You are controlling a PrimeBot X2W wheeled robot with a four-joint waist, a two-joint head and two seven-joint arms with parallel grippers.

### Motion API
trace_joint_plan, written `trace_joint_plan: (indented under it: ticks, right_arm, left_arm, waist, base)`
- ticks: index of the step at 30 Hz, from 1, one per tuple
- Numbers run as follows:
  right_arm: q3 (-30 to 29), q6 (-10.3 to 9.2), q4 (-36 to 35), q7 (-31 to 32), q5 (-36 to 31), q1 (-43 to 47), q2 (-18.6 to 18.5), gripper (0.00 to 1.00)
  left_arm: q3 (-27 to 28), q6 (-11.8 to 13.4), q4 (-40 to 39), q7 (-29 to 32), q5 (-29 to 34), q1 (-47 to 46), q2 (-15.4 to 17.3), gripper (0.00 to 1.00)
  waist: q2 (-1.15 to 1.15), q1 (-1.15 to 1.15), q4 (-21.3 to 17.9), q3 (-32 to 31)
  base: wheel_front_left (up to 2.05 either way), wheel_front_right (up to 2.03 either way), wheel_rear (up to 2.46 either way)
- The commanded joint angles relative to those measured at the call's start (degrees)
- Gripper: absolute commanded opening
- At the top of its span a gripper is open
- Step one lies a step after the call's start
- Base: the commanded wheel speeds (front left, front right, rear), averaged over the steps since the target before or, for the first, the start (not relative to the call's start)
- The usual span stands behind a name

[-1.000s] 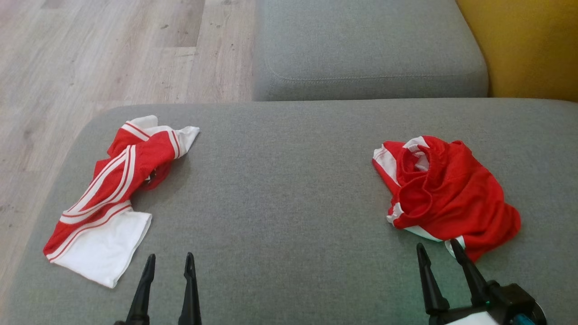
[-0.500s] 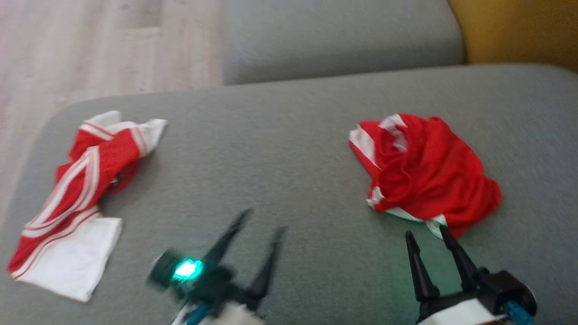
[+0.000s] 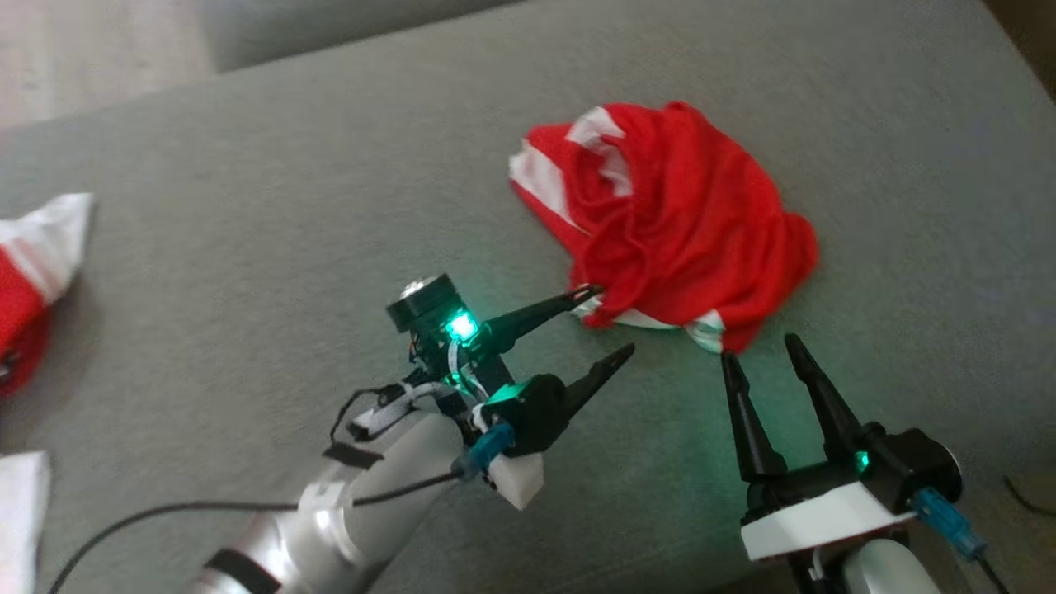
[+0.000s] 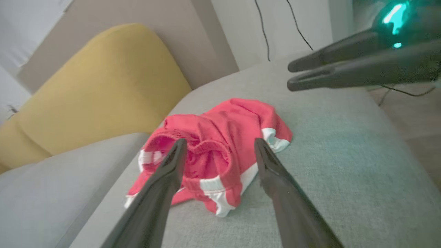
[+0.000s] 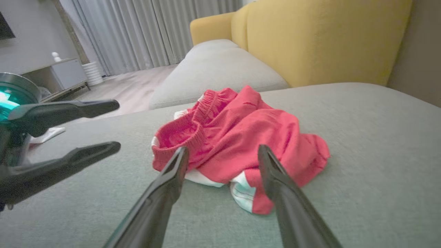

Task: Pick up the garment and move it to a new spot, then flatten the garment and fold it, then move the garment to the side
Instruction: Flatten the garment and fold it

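from the head, steeply down onto the sofa cushion (image 3: 247, 206); from both wrists, low and close, toward the red garment (image 3: 676, 223) from 8 and 5 o'clock, shared by all.

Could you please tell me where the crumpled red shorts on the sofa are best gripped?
Probably the ribbed waistband of the red shorts, approached from the near left by the open left pincer: it stands up as a thick rolled ridge, while the rest lies slack on the cushion.

The left gripper (image 3: 615, 318) reaches toward the right, jaws spread wide, its pale forearm (image 3: 363, 487) slanting across. The right gripper (image 3: 759, 346) points toward the far side, fingers parted, empty.
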Motion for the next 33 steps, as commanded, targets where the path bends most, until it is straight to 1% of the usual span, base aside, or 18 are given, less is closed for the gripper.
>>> trace_joint_plan:
  ticks: [1, 2, 5, 9, 15, 16, 17, 18, 19, 23, 25, 28, 30, 33]
  right_arm:
    - [1.6, 0.37, -1.9, -0.2, 0.5, -1.6, -0.3, 1.0]
    - [1.6, 0.37, -2.0, -0.2, 0.9, -2.0, -0.3, 1.0]
    - [2.0, 0.37, -2.2, -0.2, 1.4, -2.3, -0.3, 1.0]
    - [2.6, 0.37, -2.4, -0.2, 2.2, -2.6, -0.3, 1.0]
    - [2.9, 0.37, -2.2, -0.2, 2.9, -2.1, -0.3, 1.0]
    - [2.9, 0.37, -2.1, -0.2, 2.9, -2.0, -0.3, 1.0]
    - [3.0, 0.37, -2.0, -0.2, 2.9, -1.9, -0.3, 1.0]
    - [2.9, 0.37, -1.9, -0.2, 2.8, -1.8, -0.3, 1.0]
    - [2.9, 0.37, -1.8, -0.2, 2.9, -1.8, -0.3, 1.0]
    - [3.5, 0.37, -1.0, -0.2, 3.1, -1.5, -0.3, 1.0]
    - [3.5, 0.37, -0.6, -0.2, 3.1, -1.1, -0.3, 1.0]
    - [3.5, 0.37, 0.1, -0.2, 2.6, 0.1, -0.3, 1.0]
    - [3.5, 0.37, 0.4, -0.2, 2.2, 0.9, -0.3, 1.0]
    - [3.4, 0.37, 0.6, -0.2, 1.5, 1.8, -0.3, 1.0]
  left_arm:
    - [0.6, 0.1, -0.5, -0.2, -0.6, -2.9, 1.0, 1.0]
    - [-1.8, 0.1, 1.5, -0.2, -0.1, -5.8, 1.7, 1.0]
    - [-3.0, 0.2, 3.8, -0.2, 0.7, -7.9, 2.4, 1.0]
    - [-5.5, 1.6, 7.4, -0.2, 3.2, -11.1, 4.0, 1.0]
    - [-10.3, 0.9, 11.5, -0.2, 4.1, -14.1, 6.7, 1.0]
    - [-10.8, 0.8, 11.7, -0.2, 3.7, -14.5, 6.9, 0.75]
    - [-11.2, 0.7, 11.5, -0.2, 3.2, -14.8, 7.0, 0.3]
    - [-11.4, 0.6, 10.9, -0.2, 2.4, -14.9, 6.9, 0.0]
    - [-11.6, 0.6, 10.2, -0.2, 1.5, -14.8, 6.8, 0.0]
    - [-11.3, 0.2, 4.0, -0.2, -7.4, -13.9, 4.6, 0.0]
    - [-11.5, 0.1, 0.2, -0.2, -13.4, -13.7, 3.2, 0.0]
    - [-11.1, 0.1, -4.6, -0.2, -24.4, -15.4, 1.7, 0.0]
    - [-9.2, 0.1, -6.0, -0.2, -31.4, -17.6, 0.9, 0.0]
    - [-6.1, 0.1, -6.5, -0.2, -38.3, -21.7, 0.2, 0.0]
  waist:
    - [0.0, -0.02, -4.8, 4.3]
    - [0.0, -0.02, -6.1, 5.1]
    - [0.0, -0.02, -7.3, 5.7]
    - [0.0, -0.02, -8.8, 6.1]
    - [0.0, -0.02, -9.4, 5.4]
    - [0.0, -0.02, -9.4, 5.3]
    - [0.0, -0.02, -9.4, 5.0]
    - [0.0, -0.02, -9.4, 4.8]
    - [0.0, -0.02, -9.3, 4.5]
    - [0.0, -0.02, -8.9, 2.1]
    - [0.0, -0.02, -9.1, 0.1]
    - [0.0, -0.02, -9.1, -3.4]
    - [0.0, -0.02, -9.1, -5.4]
    - [0.0, -0.02, -9.1, -8.2]
  base:
    - [0.0, 0.0, 0.0]
    - [0.0, 0.0, 0.0]
    - [0.0, 0.0, 0.0]
    - [0.0, 0.0, 0.0]
    - [0.0, 0.0, 0.0]
    - [0.0, 0.0, 0.0]
    - [0.0, 0.0, 0.0]
    - [0.0, 0.0, 0.0]
    - [0.0, 0.0, 0.0]
    - [0.0, 0.0, 0.0]
    - [0.0, 0.0, 0.0]
    - [0.0, 0.0, 0.0]
    - [0.0, 0.0, 0.0]
    - [0.0, 0.0, 0.0]
